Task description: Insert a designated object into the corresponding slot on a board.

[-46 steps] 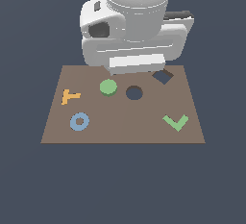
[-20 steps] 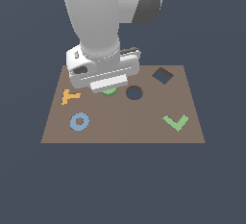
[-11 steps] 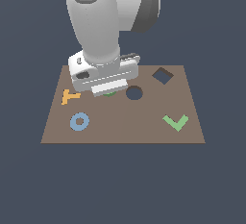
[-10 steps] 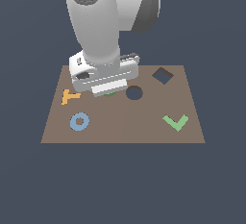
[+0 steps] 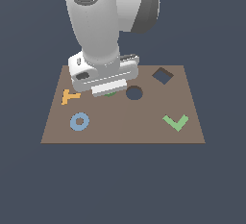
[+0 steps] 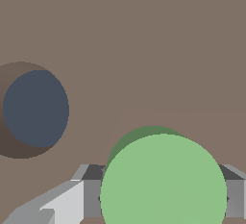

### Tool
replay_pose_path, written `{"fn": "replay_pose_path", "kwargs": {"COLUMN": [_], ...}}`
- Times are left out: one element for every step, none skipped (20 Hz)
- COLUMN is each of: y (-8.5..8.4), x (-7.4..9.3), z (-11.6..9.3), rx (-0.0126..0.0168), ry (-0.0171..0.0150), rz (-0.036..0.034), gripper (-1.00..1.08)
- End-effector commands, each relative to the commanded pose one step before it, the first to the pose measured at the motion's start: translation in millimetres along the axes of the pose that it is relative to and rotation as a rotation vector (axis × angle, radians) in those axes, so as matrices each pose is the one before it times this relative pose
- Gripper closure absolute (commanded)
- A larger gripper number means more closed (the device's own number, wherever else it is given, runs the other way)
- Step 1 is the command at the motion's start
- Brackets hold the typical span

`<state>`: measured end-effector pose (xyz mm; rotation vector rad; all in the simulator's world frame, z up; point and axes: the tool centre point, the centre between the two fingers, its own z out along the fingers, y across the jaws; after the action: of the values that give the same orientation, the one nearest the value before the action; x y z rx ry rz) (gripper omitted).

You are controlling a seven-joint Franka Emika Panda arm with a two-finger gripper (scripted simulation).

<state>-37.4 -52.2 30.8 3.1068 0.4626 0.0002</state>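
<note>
My jaws straddle the green disc (image 6: 163,182) on the board (image 5: 144,127), grip uncertain; round slot (image 5: 134,93) at three o'clock, empty; insertion remains.

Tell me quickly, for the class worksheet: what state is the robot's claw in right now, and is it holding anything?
Claw: fingers sit on either side of the green disc, apparently shut on it, just off the board.

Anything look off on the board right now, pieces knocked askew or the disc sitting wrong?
Nothing stands out. The green disc sits between the fingers, beside the round slot. The blue ring, orange piece and check-mark lie flat on the board.
</note>
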Motion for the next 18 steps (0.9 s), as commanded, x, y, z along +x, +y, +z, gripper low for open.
{"fn": "replay_pose_path", "kwargs": {"y": [-0.15, 0.0, -0.05, -0.33, -0.36, -0.59, -0.71, -0.89, -1.05, -1.22, -1.37, -1.52, -1.7, -1.86, -2.02, -2.18, -2.33, -2.49], "x": [0.07, -0.02, -0.01, 0.04, -0.01, 0.02, 0.01, 0.02, 0.03, 0.04, 0.04, 0.04, 0.05, 0.06, 0.07, 0.08, 0.09, 0.1], "z": [0.07, -0.07, -0.05, -0.02, -0.04, -0.06, -0.08, -0.1, -0.11, -0.13, -0.15, -0.17, -0.18, -0.2, -0.22, -0.23, -0.25, -0.27], "rx": [0.00001, 0.0, -0.00009, 0.00001, 0.0, 0.0, 0.0, 0.0, 0.0, 0.0, 0.0, 0.0, 0.00001, 0.00001, 0.00001, 0.00001, 0.00001, 0.00001], "ry": [0.00002, 0.0, 0.00004, -0.00001, 0.0, 0.0, 0.0, 0.0, 0.0, 0.0, 0.0, 0.0, 0.0, -0.00001, -0.00001, -0.00001, -0.00001, -0.00001], "rz": [-0.00032, 0.0, 0.00068, 0.00169, 0.00316, 0.00426, 0.00557, 0.00677, 0.00799, 0.00919, 0.01043, 0.01166, 0.01284, 0.01405, 0.01525, 0.01644, 0.01765, 0.01884], "gripper": [1.08, 1.08, 1.08, 1.08, 1.08, 1.08, 1.08, 1.08, 1.08, 1.08, 1.08, 1.08, 1.08, 1.08, 1.08, 1.08, 1.08, 1.08]}}
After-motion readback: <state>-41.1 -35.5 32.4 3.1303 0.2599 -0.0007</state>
